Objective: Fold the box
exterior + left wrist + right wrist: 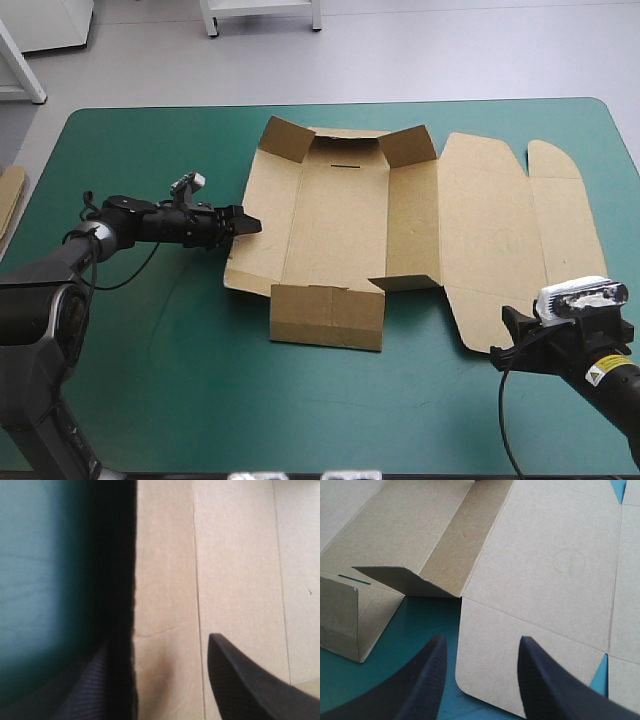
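Brown box (pixel 340 215) lies mostly flat mid-surface, with several flaps raised.
The left gripper (pixel 245 218) has its fingers spread astride the box's left edge. The right gripper (pixel 481 639) holds its fingers spread over the near-right rounded flap on the teal-green surface (pixel 150 400).

We see the table (pixel 200 400) in its teal-green cover; the brown box (pixel 340 220) lies opened out from middle to right, with more board (pixel 8 195) at the left edge.

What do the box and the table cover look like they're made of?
The box: brown board, probably cardboard, matte, with pressed crease lines and a rough cut edge. The table cover: smooth, even teal-green, slight sheen, perhaps a rubber or vinyl mat; unclear.
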You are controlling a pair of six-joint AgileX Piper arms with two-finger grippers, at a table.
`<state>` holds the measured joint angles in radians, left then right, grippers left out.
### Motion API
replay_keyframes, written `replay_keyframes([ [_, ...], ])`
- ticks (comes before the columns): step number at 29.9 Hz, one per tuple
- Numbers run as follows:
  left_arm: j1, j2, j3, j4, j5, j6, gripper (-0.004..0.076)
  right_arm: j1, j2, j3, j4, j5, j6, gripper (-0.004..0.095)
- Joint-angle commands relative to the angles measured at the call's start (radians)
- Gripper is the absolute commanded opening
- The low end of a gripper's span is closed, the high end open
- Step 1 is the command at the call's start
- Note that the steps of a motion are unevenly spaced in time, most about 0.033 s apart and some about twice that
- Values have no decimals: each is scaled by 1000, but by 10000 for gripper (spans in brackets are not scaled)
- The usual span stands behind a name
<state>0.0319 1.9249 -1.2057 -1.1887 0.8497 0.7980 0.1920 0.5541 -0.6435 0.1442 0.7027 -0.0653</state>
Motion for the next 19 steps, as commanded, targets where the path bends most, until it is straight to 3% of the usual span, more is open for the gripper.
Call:
replay_keyframes([
  [1,-33,-39,-38,-59,-16,3,402,3,9,-37,3,-62,0,418],
  [7,-43,-33,-38,-164,-77,45,380,3,9,-37,3,-62,0,418],
  [15,-43,30,-38,-186,57,47,157,3,9,-37,3,-61,0,418],
  [19,-43,38,-38,-193,64,70,33,3,9,-37,3,-61,0,418],
])
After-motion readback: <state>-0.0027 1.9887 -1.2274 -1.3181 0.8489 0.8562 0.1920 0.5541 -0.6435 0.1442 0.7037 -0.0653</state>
